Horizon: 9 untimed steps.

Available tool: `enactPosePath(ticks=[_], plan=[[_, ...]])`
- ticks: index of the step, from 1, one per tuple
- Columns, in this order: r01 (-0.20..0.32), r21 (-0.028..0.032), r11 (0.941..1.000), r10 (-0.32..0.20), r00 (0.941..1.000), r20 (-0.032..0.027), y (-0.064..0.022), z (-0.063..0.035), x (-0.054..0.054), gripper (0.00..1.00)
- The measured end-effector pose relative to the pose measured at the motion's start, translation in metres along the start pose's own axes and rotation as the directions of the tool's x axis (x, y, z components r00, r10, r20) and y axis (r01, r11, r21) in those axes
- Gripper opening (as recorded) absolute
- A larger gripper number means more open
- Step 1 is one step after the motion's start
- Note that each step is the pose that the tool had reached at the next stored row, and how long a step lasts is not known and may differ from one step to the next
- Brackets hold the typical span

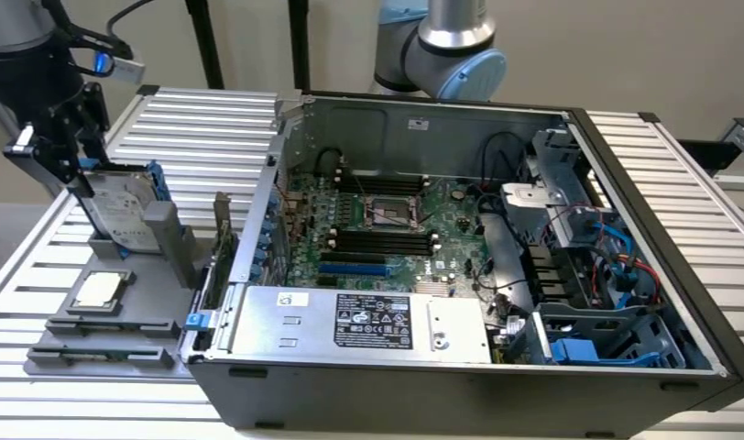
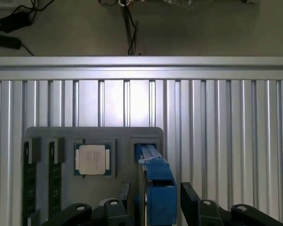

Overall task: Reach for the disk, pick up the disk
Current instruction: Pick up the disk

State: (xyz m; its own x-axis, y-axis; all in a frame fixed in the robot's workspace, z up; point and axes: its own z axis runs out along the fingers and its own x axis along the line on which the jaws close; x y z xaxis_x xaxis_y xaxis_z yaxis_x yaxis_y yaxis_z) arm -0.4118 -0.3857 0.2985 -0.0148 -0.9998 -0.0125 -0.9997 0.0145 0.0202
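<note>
Open computer case (image 1: 470, 396), CPU chip (image 1: 101, 290), slatted table (image 1: 696, 192)

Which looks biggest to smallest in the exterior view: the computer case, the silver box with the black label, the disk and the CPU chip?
1. computer case
2. silver box with the black label
3. disk, standing on edge
4. CPU chip, clearly the smallest

The table (image 1: 36, 261) is made of long shiny metal bars with thin gaps between them. A big open computer box (image 1: 445, 396) sits on it, from the middle out to 3 o'clock. A flat grey tray (image 1: 152, 307) lies at 8 o'clock, just beside the box.
</note>
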Motion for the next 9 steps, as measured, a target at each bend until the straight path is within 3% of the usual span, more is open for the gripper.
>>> enactPosePath(ticks=[9], plan=[[0.005, -0.0001, 1.0, -0.005, 1.0, -0.0001, 0.0023, 0.0031, 0.0, 0.54]])
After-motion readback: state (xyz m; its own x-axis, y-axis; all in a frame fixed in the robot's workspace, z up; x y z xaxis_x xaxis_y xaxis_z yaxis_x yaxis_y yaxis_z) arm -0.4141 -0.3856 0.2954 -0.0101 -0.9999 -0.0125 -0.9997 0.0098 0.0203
